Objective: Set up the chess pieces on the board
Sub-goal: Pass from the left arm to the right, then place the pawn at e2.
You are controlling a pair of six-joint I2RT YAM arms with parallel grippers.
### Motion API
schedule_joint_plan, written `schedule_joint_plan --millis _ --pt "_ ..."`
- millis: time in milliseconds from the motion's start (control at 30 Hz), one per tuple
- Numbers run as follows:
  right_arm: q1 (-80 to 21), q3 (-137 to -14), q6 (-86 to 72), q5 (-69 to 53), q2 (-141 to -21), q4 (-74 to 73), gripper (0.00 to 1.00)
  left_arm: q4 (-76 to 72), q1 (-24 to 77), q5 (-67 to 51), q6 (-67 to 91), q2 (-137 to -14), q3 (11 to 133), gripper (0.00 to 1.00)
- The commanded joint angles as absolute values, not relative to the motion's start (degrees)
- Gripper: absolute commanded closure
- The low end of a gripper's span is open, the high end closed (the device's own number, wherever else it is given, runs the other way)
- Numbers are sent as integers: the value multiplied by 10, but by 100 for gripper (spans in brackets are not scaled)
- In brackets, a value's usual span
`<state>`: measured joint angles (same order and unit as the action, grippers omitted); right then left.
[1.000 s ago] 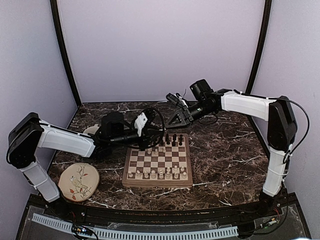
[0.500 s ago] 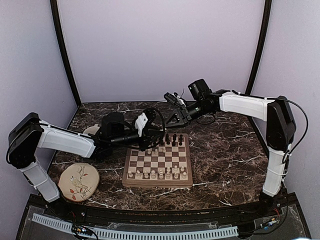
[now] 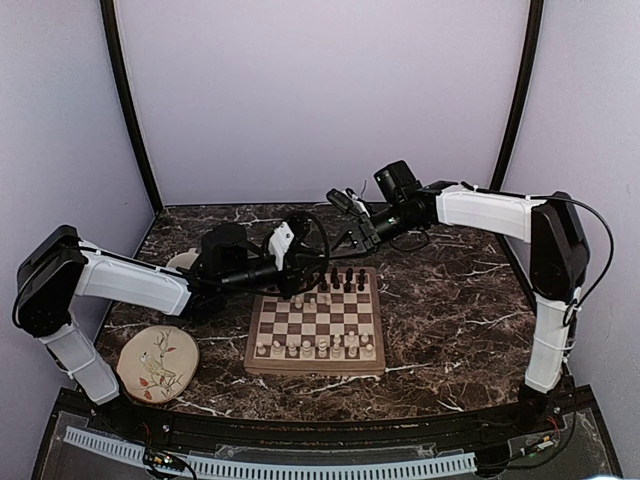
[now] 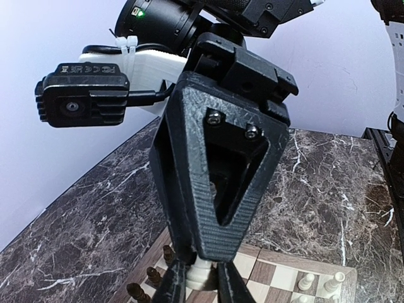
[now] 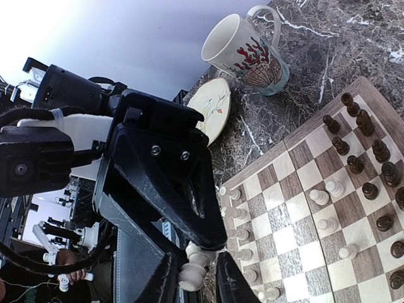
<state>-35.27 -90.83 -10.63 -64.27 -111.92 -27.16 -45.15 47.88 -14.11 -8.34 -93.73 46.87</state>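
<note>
Left wrist view: my left gripper (image 4: 197, 288) pinches a cream chess piece (image 4: 201, 270) narrowly, over the far edge of the board (image 3: 316, 322). My right gripper (image 5: 194, 287) brackets it, though I cannot tell whether it grips. If I release early, it drops onto the board.

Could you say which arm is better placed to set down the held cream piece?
Right, probably: the left gripper holds the cream piece above the board; the right gripper is closing on it to take it over.

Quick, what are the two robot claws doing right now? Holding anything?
Left gripper: shut on a small cream-white turned chess piece.
Right gripper: jaws around the same piece; gripping or not cannot be told.
</note>
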Motion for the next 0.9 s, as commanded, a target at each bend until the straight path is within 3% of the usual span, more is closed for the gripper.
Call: schedule_joint_plan --millis 0,133,400,433,467,500,700,867 --pt "-358 -913 -100 -640 -1128 -267 82 -473 482 -146 -74 -927 467 84" --pt "-358 -914 -99 -638 -1130 -266 87 -476 483 -148 -76 -928 465 80" --pt "-358 -949 -5 -553 -1123 -343 90 -369 483 -113 -107 -879 481 45" --pt "-359 -953 11 -536 -1119 -355 90 -349 483 -106 -116 -865 482 39" --pt "-358 -955 25 -519 -1116 -363 91 -327 483 -100 -127 -849 484 26" --pt "-358 -956 39 -504 -1111 -371 91 -297 483 -91 -138 -834 489 3" --pt "-364 -966 117 -405 -1091 -417 91 -181 465 63 -102 -782 543 1" --pt "-388 -997 189 -319 -1083 -465 91 -147 394 64 -37 -786 589 1"
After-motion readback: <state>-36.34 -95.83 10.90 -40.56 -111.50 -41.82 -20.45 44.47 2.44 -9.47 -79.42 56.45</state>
